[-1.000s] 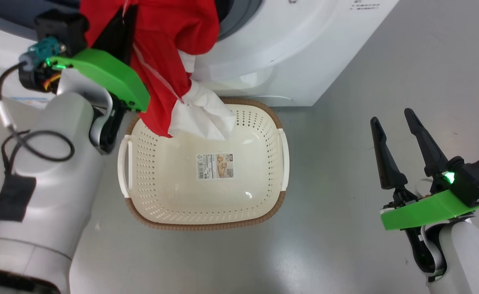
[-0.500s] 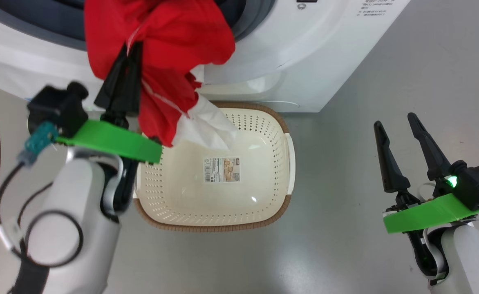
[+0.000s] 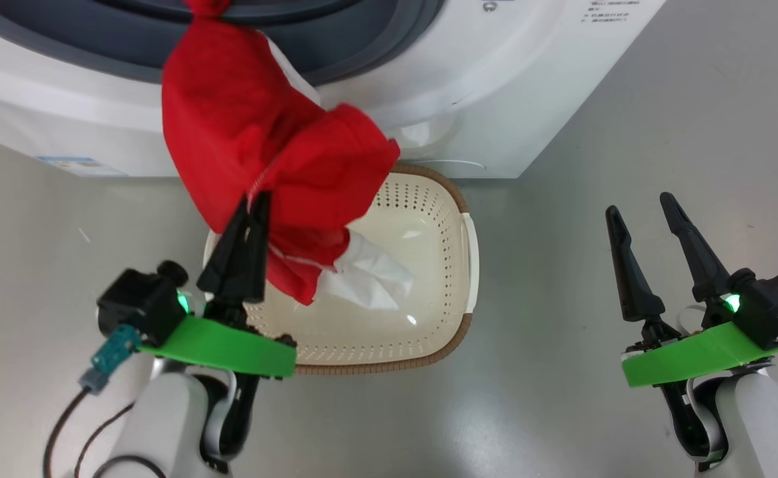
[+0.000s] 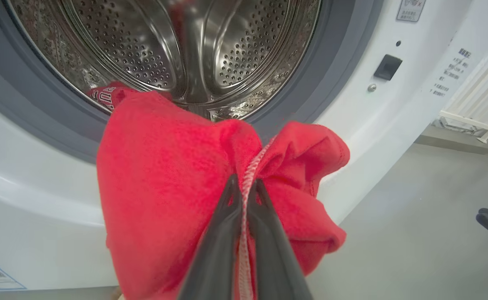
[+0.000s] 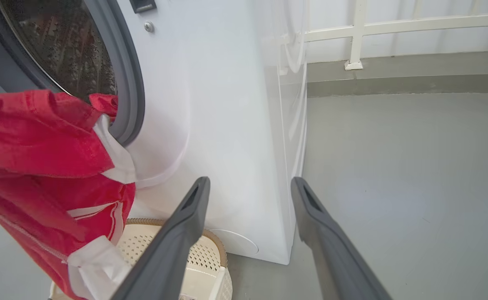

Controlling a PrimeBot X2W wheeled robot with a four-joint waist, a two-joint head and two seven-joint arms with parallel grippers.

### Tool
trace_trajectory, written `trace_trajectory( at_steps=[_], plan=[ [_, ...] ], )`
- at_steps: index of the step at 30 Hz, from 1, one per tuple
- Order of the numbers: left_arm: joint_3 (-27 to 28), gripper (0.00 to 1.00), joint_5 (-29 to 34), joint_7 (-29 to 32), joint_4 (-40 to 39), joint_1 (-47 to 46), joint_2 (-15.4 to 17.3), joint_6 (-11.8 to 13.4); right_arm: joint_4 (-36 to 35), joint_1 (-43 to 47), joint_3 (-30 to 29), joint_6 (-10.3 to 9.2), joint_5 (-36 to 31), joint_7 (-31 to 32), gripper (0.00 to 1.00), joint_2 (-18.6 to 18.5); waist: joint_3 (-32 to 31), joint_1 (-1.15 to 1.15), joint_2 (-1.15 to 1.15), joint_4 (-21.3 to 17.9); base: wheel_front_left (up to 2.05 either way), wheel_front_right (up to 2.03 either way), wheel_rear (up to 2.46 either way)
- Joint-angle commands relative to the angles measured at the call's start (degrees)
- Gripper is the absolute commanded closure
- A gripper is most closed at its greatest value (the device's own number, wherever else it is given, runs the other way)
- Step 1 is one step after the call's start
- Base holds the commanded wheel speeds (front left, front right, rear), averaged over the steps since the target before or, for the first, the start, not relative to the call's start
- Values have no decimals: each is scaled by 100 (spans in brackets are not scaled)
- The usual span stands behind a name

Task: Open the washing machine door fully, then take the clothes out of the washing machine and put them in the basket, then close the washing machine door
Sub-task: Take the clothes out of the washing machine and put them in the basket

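Left claw [image 3: 259, 200]: fully closed, pinching a fold of the red clothes [image 3: 243, 146] along a white-striped seam. Right claw [image 3: 639, 202]: jaws wide apart, holding nothing, over bare floor [image 3: 561, 411] well to the right of the basket [image 3: 389, 358].

Position of the clothes: the bundle is stretched between two points. Its upper end lies in the mouth of the washing machine [image 3: 495, 86], draped over the grey ring. Its lower end, with the white trim [image 3: 369, 282], hangs within the basket walls. Whether the trim touches the basket bottom cannot be determined.

Governing relation: the long axis of the bundle runs from the drum [image 4: 185, 41] opening down and towards the robot, ending near the left claw, which is above the left side of the basket. The basket centre lies below and to the right of that claw, just in front of the machine.

Judgement: the step in hand is transfer to the basket. The upper end probably has to be drawn clear of the ring before release over the basket centre. The left claw is the nearer one; the right is not needed
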Motion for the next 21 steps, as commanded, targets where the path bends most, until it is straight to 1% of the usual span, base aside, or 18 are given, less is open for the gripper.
trace_trajectory(
  at_steps=[1, 4, 8, 21],
  plan=[
    [138, 100, -4, -68, -98, 154, 91, -2, -148, 56, 141, 28, -52, -36, 0, -23, 32, 0, 0, -16, 0, 0, 0],
    [72, 100, 5, -69, 192, 210, 60, -25, -155, 32, 155, 28, -56, -36, 0, -21, 95, 0, 0, -41, 0, 0, 0],
    [72, 100, 125, -69, 722, 62, 37, -58, -173, -41, 169, 28, -59, -36, 0, -17, 227, 0, 0, -97, 0, 0, 0],
    [187, 100, 213, -69, 2828, -848, 7, -217, -209, -288, 235, 28, -53, -36, 0, 57, 705, 0, 0, -408, 0, 0, 0]
  ],
)
